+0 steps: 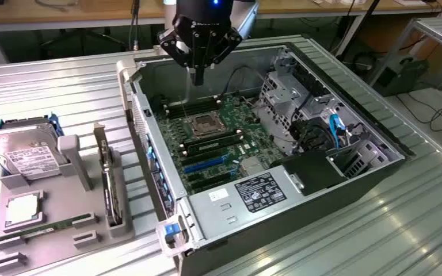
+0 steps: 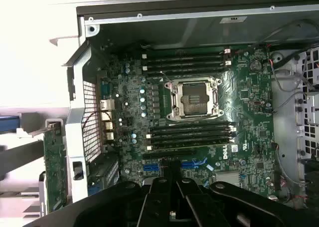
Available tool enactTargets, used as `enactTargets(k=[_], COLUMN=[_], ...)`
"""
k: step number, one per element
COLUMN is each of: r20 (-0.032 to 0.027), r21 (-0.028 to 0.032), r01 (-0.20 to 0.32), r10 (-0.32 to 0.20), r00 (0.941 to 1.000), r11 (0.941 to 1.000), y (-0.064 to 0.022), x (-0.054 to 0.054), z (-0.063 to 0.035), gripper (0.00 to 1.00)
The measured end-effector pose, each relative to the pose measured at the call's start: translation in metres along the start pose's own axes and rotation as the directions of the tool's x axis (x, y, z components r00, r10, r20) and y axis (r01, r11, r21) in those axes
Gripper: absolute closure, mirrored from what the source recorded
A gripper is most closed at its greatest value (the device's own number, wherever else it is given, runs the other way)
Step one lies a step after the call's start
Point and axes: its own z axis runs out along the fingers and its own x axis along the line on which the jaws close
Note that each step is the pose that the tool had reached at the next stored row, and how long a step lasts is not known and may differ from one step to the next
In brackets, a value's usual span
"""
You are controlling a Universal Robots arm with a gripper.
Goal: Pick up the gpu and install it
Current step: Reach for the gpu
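Closed hand (image 1: 198,80) hovers over open case (image 1: 282,241); gpu (image 1: 113,190) stands in holder (image 1: 52,230)

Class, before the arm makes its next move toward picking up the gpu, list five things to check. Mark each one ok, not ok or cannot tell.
1. Gpu stands upright in its tray, with nothing on it: ok.
2. Gripper carries nothing: ok.
3. Gripper is open for a grasp: not ok, it is shut.
4. Gripper is above the gpu: not ok. It hangs over the open case, and the gpu is off to the exterior view's left.
5. Blue slots on the motherboard are free: ok in the exterior view. In the wrist view the gripper hides part of them.
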Motion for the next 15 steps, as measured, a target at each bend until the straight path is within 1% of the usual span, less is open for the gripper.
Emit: enactTargets(k=[1, 15], r20=[0.0, 0.0001], r21=[0.0, -0.0001], r01=[0.0, 0.0], r10=[0.0, 0.0], r00=[1.0, 1.0], r11=[1.0, 1.0], y=[-0.0004, -0.0009], x=[0.0055, 0.0116], z=[-0.0002, -0.0003], gripper=[0.89, 0.89])
